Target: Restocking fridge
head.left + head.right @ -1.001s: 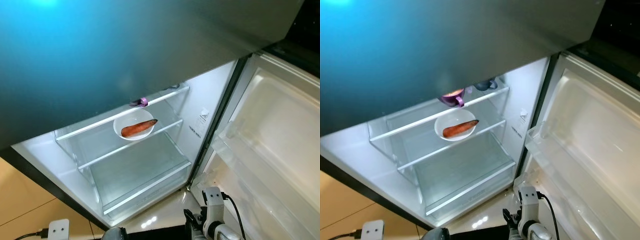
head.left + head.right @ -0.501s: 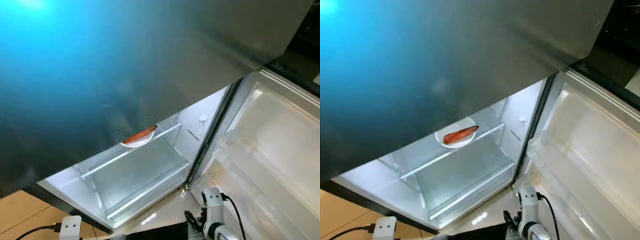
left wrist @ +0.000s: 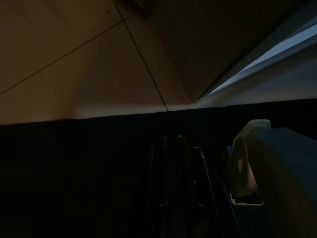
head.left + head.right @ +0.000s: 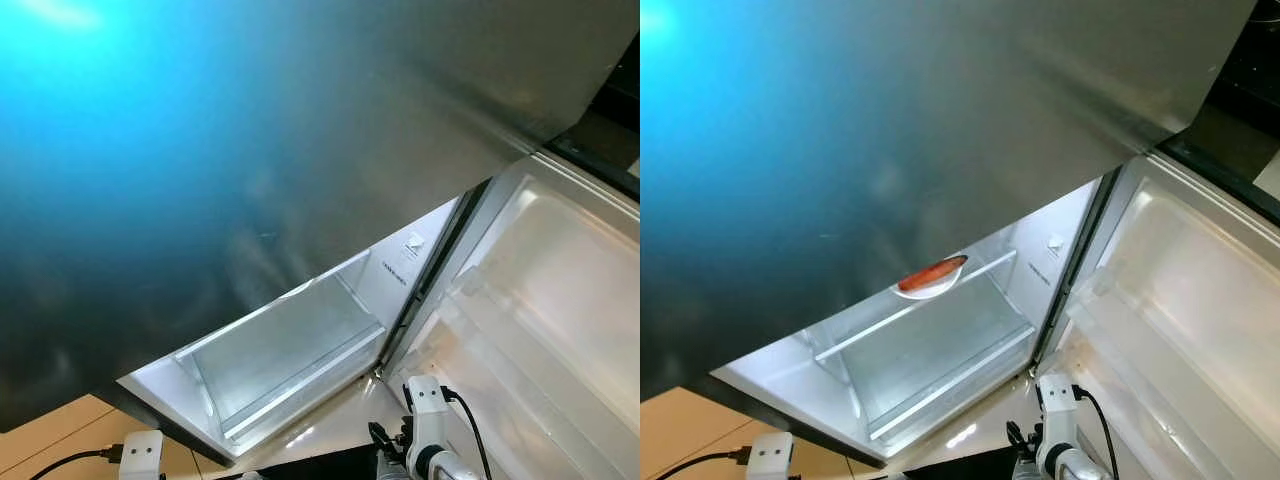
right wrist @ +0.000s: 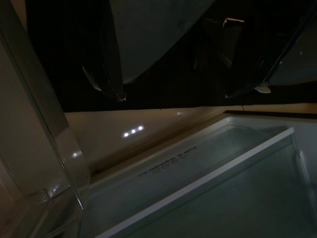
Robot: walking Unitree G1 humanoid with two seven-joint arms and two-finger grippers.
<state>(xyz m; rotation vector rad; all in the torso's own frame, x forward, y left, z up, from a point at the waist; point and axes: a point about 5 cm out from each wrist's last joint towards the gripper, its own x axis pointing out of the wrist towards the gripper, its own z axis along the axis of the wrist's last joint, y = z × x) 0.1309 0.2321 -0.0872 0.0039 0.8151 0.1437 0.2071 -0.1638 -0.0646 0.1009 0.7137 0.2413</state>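
The fridge stands open before me, its lit lower compartment (image 4: 290,355) showing under a large grey door panel (image 4: 250,130) that hides the upper shelves. An orange-red vegetable on a white plate (image 4: 932,274) peeks out on a glass shelf just below that panel's edge. My right arm (image 4: 425,440) hangs low by the fridge's foot. In the right wrist view my right gripper (image 5: 174,97) is open with nothing between its fingers, above the glass edge of the bottom drawer (image 5: 208,178). The left wrist view is very dark, facing floor tiles.
The fridge's open door (image 4: 545,300), with clear door bins, swings out on the right beside my right arm. A white block with a black cable (image 4: 140,455), part of my left arm, is above the tan floor at the lower left.
The camera has shifted, so the grey panel now covers more of the fridge; the shelf with the purple cup is out of sight and the plate is nearly hidden. The arms hang as before.
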